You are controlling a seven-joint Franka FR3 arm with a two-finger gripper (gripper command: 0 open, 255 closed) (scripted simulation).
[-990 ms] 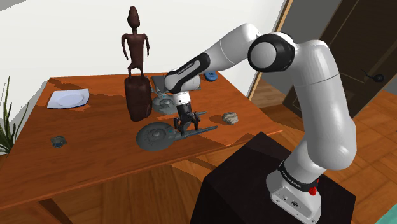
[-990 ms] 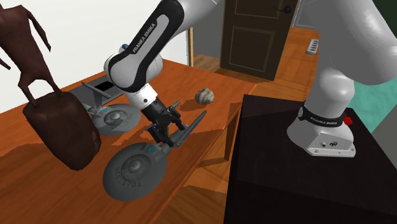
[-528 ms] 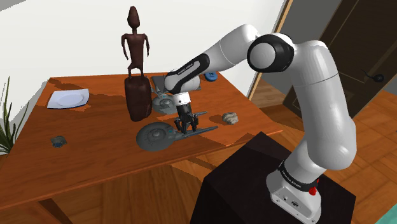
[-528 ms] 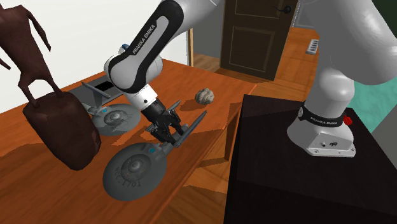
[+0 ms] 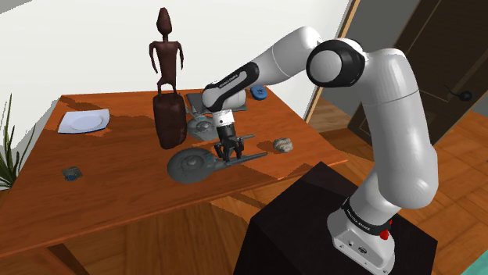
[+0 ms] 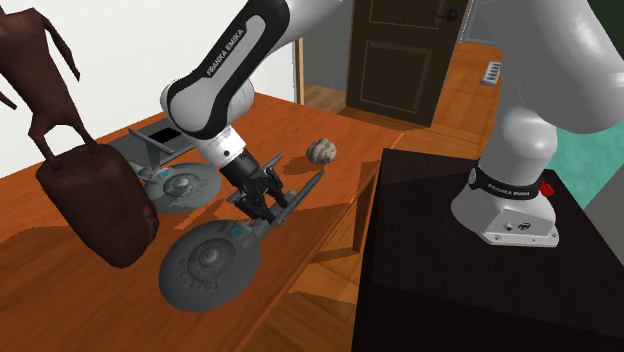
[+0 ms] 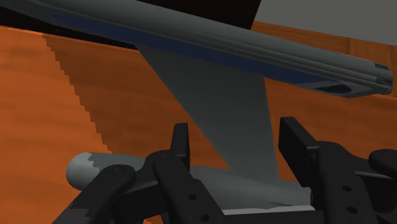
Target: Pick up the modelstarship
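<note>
Near the front edge of the table, the hand clasps the grey model starship.

Shoulder view: the second starship model sits behind the statue base and the arm; part of its saucer is exposed. A blue object behind the arm is half covered; type indeterminate. A small dark item on the bench is too small to identify. The plant is cut by the left edge.

Second exterior view: the statue's head is cut off by the top edge.

Wrist view: one end of the model starship nacelle runs past the picture's edge. The gripper body covers its lower hull. The fingers are cut off at their roots.
</note>
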